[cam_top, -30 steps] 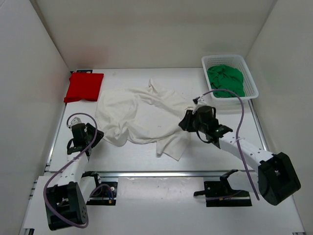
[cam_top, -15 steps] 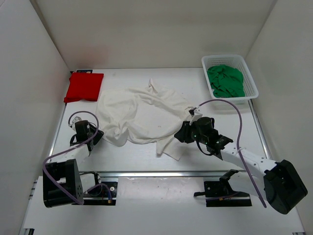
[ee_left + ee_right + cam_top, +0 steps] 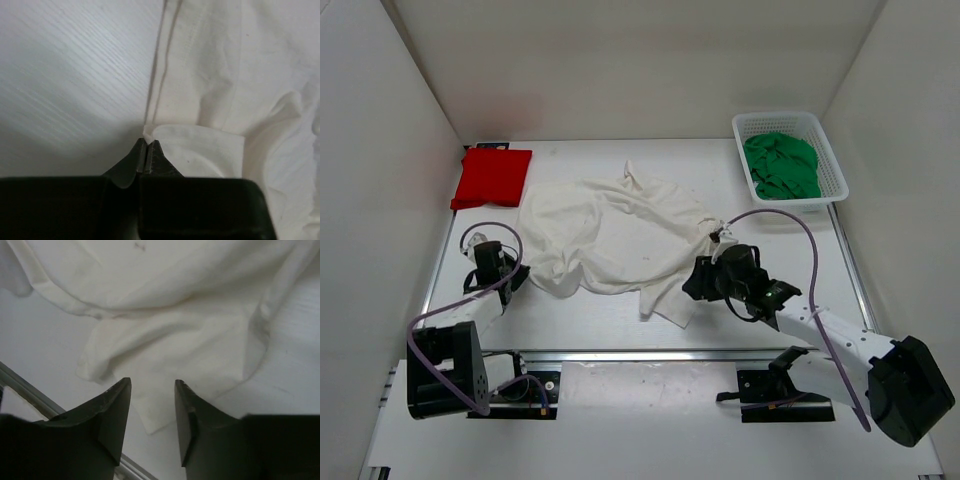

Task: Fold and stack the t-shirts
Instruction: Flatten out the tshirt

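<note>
Left gripper [image 3: 145,150] has clamped down, pinching the left edge of the white t-shirt [image 3: 610,230]; right gripper [image 3: 152,386] spreads wider near its hem, flattening likely next.

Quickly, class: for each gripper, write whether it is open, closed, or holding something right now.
Left gripper: closed, pinching a corner of the white t-shirt.
Right gripper: open, holding nothing, poised over the white t-shirt.
</note>
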You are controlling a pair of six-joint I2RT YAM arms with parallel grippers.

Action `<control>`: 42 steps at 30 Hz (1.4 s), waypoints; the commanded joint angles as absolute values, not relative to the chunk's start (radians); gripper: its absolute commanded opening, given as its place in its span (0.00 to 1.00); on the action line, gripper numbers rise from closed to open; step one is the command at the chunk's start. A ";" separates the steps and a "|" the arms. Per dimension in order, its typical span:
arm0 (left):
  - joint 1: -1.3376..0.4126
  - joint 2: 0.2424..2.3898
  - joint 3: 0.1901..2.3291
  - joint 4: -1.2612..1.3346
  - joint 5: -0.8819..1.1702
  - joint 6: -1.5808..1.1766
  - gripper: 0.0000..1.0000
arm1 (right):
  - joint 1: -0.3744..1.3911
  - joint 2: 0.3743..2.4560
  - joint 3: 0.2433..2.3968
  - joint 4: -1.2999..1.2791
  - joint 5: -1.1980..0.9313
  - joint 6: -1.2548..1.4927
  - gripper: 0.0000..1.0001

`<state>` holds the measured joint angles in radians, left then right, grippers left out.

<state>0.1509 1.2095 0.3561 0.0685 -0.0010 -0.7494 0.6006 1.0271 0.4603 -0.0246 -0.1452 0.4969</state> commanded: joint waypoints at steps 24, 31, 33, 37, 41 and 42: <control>-0.253 0.785 0.287 -0.063 0.054 -0.618 0.00 | 0.842 1.311 0.623 -0.426 0.063 0.716 0.49; -0.287 0.788 0.299 -0.040 0.063 -0.627 0.00 | 0.844 1.439 0.680 -0.540 0.109 0.722 0.34; -0.287 0.795 0.304 -0.038 0.072 -0.629 0.00 | 0.848 1.445 0.678 -0.560 0.120 0.732 0.33; -0.287 0.799 0.316 -0.029 0.077 -0.634 0.00 | 0.845 1.479 0.684 -0.607 0.117 0.700 0.28; -0.273 0.793 0.325 -0.029 0.084 -0.629 0.00 | 0.845 1.496 0.687 -0.656 0.143 0.667 0.29; -0.270 0.792 0.324 -0.037 0.078 -0.627 0.00 | 0.841 1.496 0.680 -0.655 0.144 0.663 0.32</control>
